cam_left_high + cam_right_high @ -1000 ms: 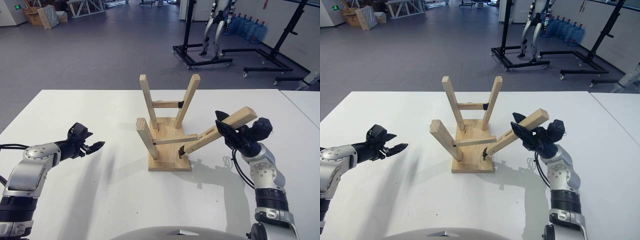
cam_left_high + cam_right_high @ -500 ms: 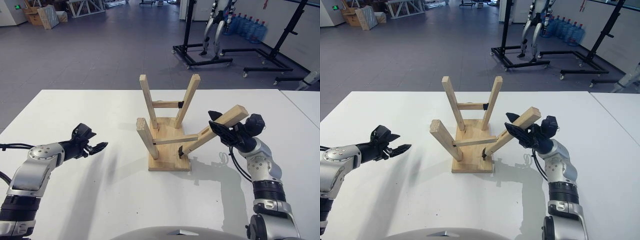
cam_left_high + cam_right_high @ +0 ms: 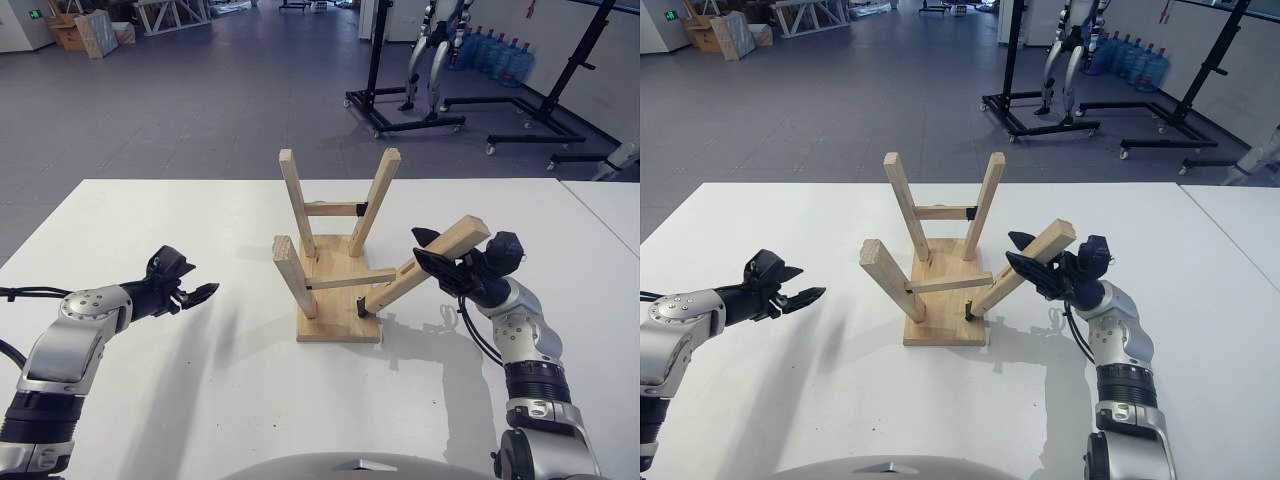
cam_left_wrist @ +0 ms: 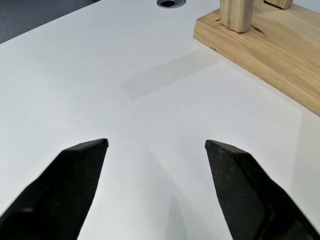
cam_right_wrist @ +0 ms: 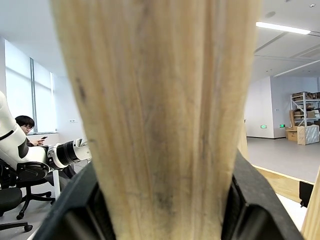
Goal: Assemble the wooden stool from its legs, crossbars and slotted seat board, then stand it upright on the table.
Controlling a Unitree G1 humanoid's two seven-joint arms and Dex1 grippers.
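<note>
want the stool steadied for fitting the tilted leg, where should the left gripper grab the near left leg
Probably the near left leg, on its bare upper part above the crossbar, from the robot's left: that side is free and the open left gripper faces it.

The seat board (image 3: 338, 326) lies flat at the middle of the table (image 3: 200, 225). Two legs (image 3: 297, 203) stand on its far side, left and right, with a crossbar (image 3: 331, 209) between them. A third leg (image 3: 293, 277) stands at the near left corner, and a second crossbar (image 3: 352, 280) runs right from it. The fourth leg (image 3: 395, 288) leans up to the right from the near right corner, gripped near its upper end by the right gripper (image 3: 440, 258). The left gripper (image 3: 200, 293) hangs over the table, well apart to the left of the board
</note>
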